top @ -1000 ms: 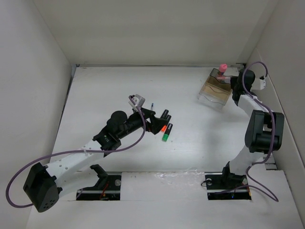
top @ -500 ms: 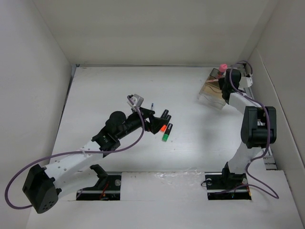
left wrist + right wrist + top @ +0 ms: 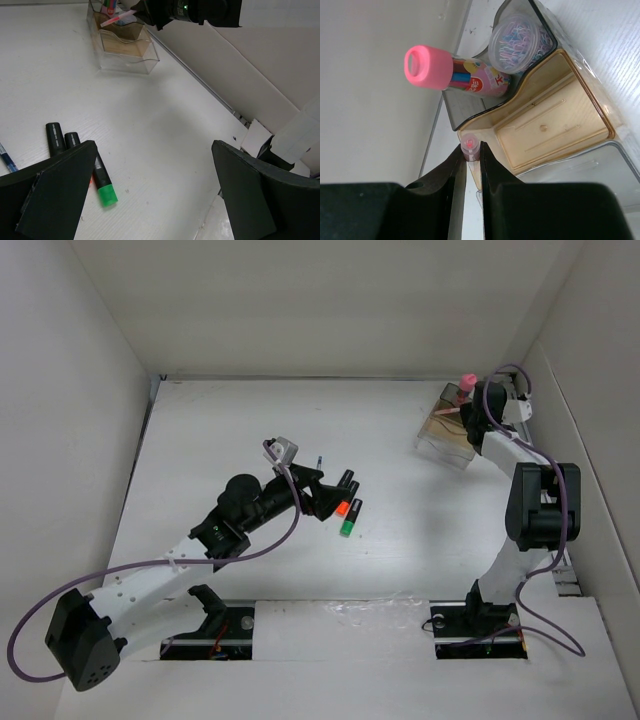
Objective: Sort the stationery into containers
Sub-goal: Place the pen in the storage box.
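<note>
Over the organiser, the right fingers are gripping a pink-ended pen, risking a rim strike on release; the left fingers are hanging open.

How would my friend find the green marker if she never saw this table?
On the white table, just beyond the left arm's open fingers, short black markers lie side by side. The green marker is the one closest to the arm bases. Its tip is bright green, unlike the orange-tipped marker beside it.
</note>
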You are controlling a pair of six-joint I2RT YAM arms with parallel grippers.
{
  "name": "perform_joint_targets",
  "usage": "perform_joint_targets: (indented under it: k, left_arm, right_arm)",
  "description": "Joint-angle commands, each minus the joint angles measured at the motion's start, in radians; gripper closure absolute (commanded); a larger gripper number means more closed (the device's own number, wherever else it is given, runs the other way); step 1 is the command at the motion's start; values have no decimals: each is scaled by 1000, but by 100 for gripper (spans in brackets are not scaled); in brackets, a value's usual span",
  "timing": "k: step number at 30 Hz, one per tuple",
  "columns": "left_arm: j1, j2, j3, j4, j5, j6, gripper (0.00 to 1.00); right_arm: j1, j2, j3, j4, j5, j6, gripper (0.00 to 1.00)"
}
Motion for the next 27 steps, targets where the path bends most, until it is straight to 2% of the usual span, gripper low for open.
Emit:
perform_joint_targets:
  k: [1, 4, 7, 8, 9, 11, 12, 15, 23, 25, 26, 27]
  left_arm:
    - [4, -33, -9, 37, -3, -5, 0]
    - [4, -33, -9, 37, -3, -5, 0]
    - [4, -33, -9, 37, -3, -5, 0]
    - [4, -33, -9, 37, -3, -5, 0]
    - [4, -33, -9, 37, -3, -5, 0]
    - [4, -33, -9, 37, -3, -5, 0]
    - [4, -33, -9, 37, -3, -5, 0]
    - [4, -33, -9, 46, 6, -5, 0]
    - [4, -33, -18, 46, -15, -5, 0]
    - [4, -42, -18, 46, -27, -14, 0]
    - [4, -42, -29, 46, -55, -14, 0]
    - [4, -42, -29, 46, -76, -14, 0]
  right_arm:
    - [2, 4, 50, -14, 27, -16, 84]
    - [2, 15, 69, -47, 27, -25, 84]
    - [2, 25, 90, -67, 7, -25, 77]
    - [2, 25, 90, -76, 7, -25, 64]
    - [-7, 36, 90, -76, -3, -34, 58]
    - [-7, 36, 99, -90, -13, -34, 50]
    - [-16, 36, 99, -90, -13, -34, 43]
    - [-26, 15, 75, -90, -13, -34, 33]
    - [-36, -105, -3, -90, -37, -54, 33]
    - [-24, -164, -48, -57, -63, -77, 39]
    - [-14, -185, -65, -43, -80, -77, 51]
    - [11, -203, -83, -11, -124, -86, 59]
